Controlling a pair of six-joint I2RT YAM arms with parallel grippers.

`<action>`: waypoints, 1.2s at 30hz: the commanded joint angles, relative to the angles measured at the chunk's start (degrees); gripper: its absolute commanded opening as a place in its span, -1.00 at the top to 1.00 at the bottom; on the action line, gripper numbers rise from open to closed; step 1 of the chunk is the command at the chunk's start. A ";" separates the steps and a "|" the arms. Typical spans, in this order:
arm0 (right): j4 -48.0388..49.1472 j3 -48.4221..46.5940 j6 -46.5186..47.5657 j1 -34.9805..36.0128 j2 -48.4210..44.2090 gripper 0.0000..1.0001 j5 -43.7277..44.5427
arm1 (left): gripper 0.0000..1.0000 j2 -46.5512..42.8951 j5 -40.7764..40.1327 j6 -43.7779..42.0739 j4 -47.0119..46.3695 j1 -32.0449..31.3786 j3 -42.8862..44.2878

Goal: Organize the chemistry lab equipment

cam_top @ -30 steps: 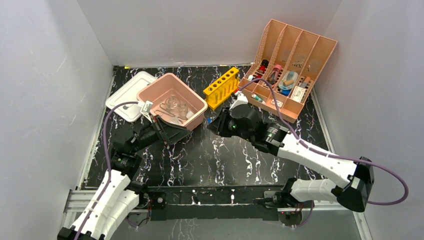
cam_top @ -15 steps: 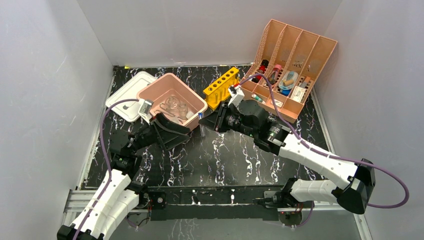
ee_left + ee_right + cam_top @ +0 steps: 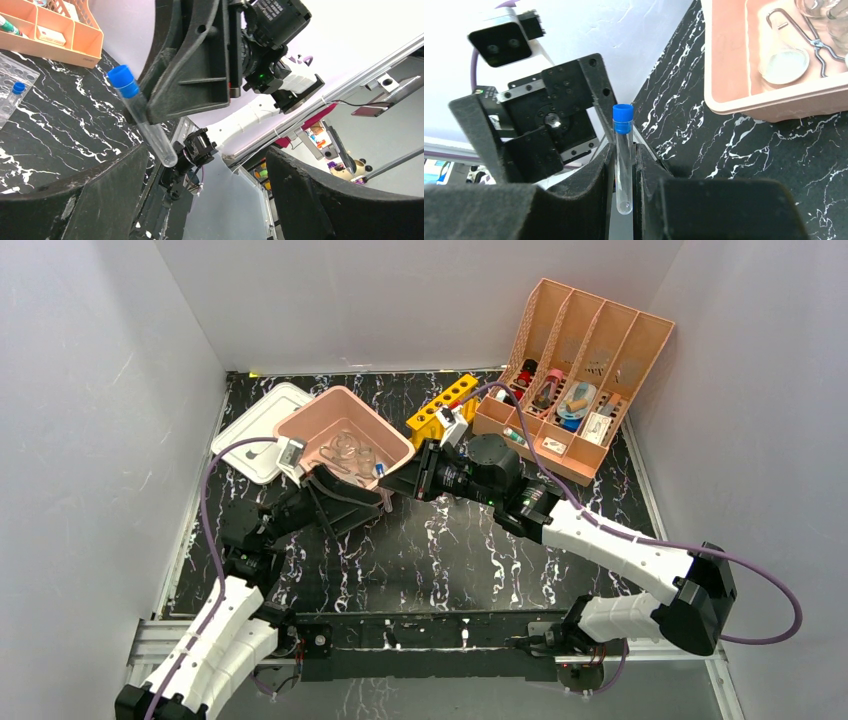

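We are pinching a blue-capped test tube (image 3: 623,135) between the pressed-in fingers of our right hand (image 3: 624,172), which is hanging above the table (image 3: 450,550) just off the near corner of the pink tub (image 3: 380,420). Our left hand (image 3: 350,502) is facing it from close by with its fingers spread wide and gripping nothing; in the left wrist view the tube is showing in the gap ahead of them, cap uppermost and leaning. The two hands are crowding each other here, with the tub's wall right beside them. Inside the tub the round glass flask (image 3: 345,448) and small beakers (image 3: 365,458) are lying together, and the right wrist view is showing a white dish (image 3: 784,67) with the wire tongs (image 3: 809,35) next to it. A white lid (image 3: 255,430) is lying at the tub's far left side, a yellow tube rack (image 3: 440,405) is standing behind our right arm, and the peach file organizer (image 3: 590,350) is leaning at the far right.
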State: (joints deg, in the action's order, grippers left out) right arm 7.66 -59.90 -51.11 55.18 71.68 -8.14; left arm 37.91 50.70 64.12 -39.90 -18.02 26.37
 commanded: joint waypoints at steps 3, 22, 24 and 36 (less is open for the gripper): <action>5.40 -3.03 0.21 -0.16 -2.25 0.54 -1.21 | -0.69 0.70 -2.18 -1.09 -1.21 -0.26 -0.71; 7.38 -2.36 -0.19 -0.52 -1.53 0.53 -2.68 | -0.27 5.79 -2.98 2.52 -6.51 -2.39 -0.36; 7.62 -2.18 -0.34 -0.51 -1.42 0.53 -2.75 | -0.18 6.55 -3.04 2.57 -7.47 -3.40 -0.42; 7.59 -1.15 -0.57 -0.64 -2.45 0.54 -2.25 | 0.29 6.85 -5.78 1.37 -8.79 -7.11 0.08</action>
State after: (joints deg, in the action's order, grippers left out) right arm 11.68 -59.90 -51.53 54.81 70.65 -10.46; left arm 46.22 46.04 66.52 -45.34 -24.88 25.63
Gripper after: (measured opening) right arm 0.252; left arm 0.397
